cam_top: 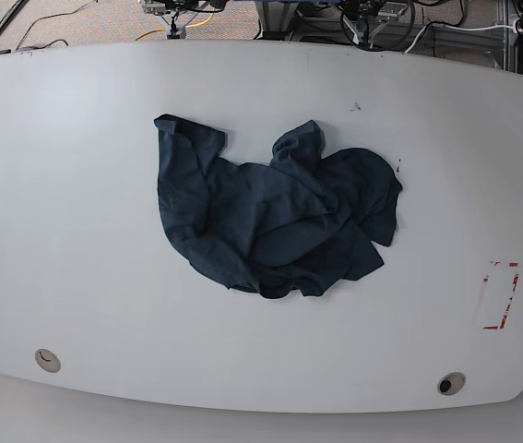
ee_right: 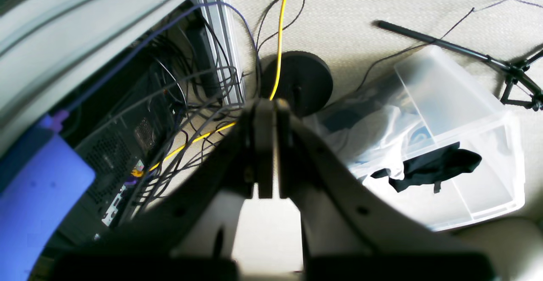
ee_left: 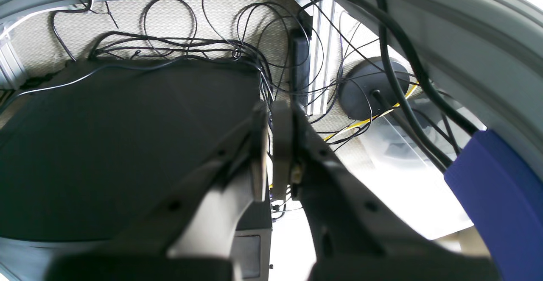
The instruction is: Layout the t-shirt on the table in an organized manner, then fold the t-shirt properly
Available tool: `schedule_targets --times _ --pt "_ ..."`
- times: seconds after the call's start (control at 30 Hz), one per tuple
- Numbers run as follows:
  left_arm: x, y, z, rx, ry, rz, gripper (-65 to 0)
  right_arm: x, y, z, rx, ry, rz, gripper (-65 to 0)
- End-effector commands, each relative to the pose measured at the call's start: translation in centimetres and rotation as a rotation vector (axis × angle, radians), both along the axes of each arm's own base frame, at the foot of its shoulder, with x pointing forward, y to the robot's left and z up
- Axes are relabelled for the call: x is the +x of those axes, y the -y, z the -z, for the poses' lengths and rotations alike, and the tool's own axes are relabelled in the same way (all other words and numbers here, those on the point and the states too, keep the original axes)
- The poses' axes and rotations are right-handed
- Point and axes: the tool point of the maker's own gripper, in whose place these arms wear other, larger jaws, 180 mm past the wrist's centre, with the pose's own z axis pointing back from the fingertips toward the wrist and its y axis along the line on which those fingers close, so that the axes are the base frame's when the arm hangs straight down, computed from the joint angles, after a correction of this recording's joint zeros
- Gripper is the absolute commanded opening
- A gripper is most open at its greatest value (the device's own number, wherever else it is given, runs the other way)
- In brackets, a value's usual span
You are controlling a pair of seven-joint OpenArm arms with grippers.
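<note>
The dark navy-teal t-shirt (cam_top: 275, 220) lies crumpled in a heap near the middle of the white table (cam_top: 77, 231) in the base view, with one sleeve reaching toward the back left. Only the tips of both arms show at the top edge of the base view. Both wrist views look down past the table's edge at the floor. My left gripper (ee_left: 270, 154) has its fingers together with nothing between them. My right gripper (ee_right: 266, 149) is likewise shut and empty. The t-shirt is out of sight in both wrist views.
Two round grommet holes (cam_top: 47, 360) (cam_top: 450, 383) sit near the table's front edge, and a red dashed rectangle (cam_top: 499, 295) marks the right side. Below the table are tangled cables (ee_left: 237, 52), a round black base (ee_right: 301, 82) and a clear plastic bin (ee_right: 449, 145).
</note>
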Motion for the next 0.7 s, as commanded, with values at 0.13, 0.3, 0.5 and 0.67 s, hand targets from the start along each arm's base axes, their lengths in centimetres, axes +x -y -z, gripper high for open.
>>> schedule_targets --times 0.13,0.3,0.5,0.67 --pt "-1.3 -1.0 -0.2 0.011 -0.002 0.018 -64.1 -0.6 1.1 -0.2 -0.016 -0.009 -0.013 -64.9" --pt "-2.4 -2.1 -0.8 0.024 0.029 0.043 -64.0 -1.2 1.8 -0.4 -0.028 -0.007 -0.021 -64.7" --pt "-3.1 -2.5 -1.2 0.027 0.045 0.049 -64.0 -1.0 1.9 -0.4 -0.031 0.002 -0.023 -64.6" --pt "-2.9 -2.7 -1.1 0.032 0.038 0.045 -64.1 -0.3 1.3 -0.2 -0.024 -0.010 -0.042 -64.5"
